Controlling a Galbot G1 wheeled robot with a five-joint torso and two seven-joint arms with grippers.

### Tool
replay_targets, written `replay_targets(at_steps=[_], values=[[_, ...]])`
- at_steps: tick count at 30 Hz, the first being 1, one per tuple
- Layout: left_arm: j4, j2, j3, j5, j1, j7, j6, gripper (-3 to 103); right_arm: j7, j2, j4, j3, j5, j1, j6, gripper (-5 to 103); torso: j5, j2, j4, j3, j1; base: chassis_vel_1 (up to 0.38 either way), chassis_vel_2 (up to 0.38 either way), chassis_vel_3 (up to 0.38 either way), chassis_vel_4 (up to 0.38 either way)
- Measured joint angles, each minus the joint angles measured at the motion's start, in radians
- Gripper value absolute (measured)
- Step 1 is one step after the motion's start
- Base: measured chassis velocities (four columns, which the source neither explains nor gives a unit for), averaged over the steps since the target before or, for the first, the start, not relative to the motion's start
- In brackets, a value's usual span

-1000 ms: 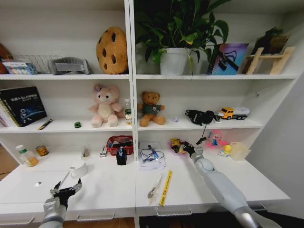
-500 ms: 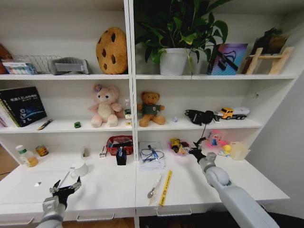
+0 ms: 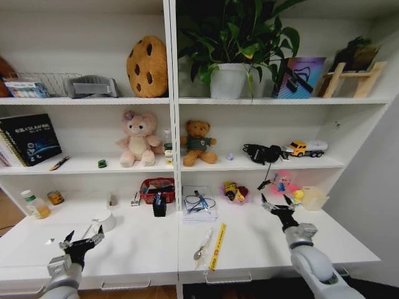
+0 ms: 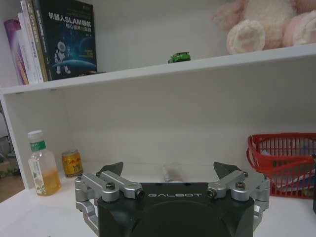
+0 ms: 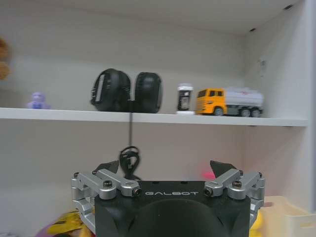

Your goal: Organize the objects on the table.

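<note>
Far left of counter (image 3: 149,246): bottle of yellow liquid (image 3: 34,204) and small can (image 3: 55,197) standing against the back wall. Left gripper (image 3: 80,242) raised over the counter's front-left edge, jaws apart, nothing held. White mug (image 3: 105,222) just beyond it, upright. Tiny green toy car (image 4: 178,57) up on the shelf beside the pink plush. Centre: black pen cup (image 3: 159,204) in front of red basket (image 3: 156,189); papers with cable (image 3: 200,204); spoon (image 3: 202,245) and yellow ruler (image 3: 217,246) lying side by side near the front edge. Right gripper (image 3: 278,205) raised above the counter's right half, jaws apart, empty, near the pile of small toys (image 3: 235,191). Judged: between grasps, no object in hand. Next move likely needs a target chosen, then descent with jaws centred over it.
</note>
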Motion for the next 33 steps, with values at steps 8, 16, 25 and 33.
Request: replay_targets(at_steps=[8, 16, 25, 33], values=[[-0.061, -0.023, -0.011, 0.03, 0.036, 0.007, -0.014, 100, -0.031, 0.063, 0.024, 0.114, -0.024, -0.125, 0.058, 100, 0.0, 0.0, 0.0, 0.0, 0.0, 0.0, 0.0, 0.0, 0.0], [-0.073, -0.04, -0.01, 0.062, 0.057, 0.016, -0.023, 100, -0.08, 0.092, 0.034, 0.114, -0.051, -0.148, 0.077, 100, -0.0002, 0.0, -0.0003, 0.0, 0.0, 0.0, 0.0, 0.0, 0.0], [-0.073, -0.055, 0.0, 0.11, 0.091, 0.028, -0.036, 100, -0.054, 0.093, 0.045, 0.079, -0.047, -0.109, 0.063, 100, -0.0001, 0.0, 0.0, 0.0, 0.0, 0.0, 0.0, 0.0, 0.0], [-0.057, -0.066, 0.015, 0.134, 0.097, 0.034, -0.053, 100, -0.035, 0.085, 0.041, 0.048, -0.047, -0.069, 0.045, 100, -0.0004, 0.0, -0.0002, 0.0, 0.0, 0.06, 0.067, -0.07, -0.061]])
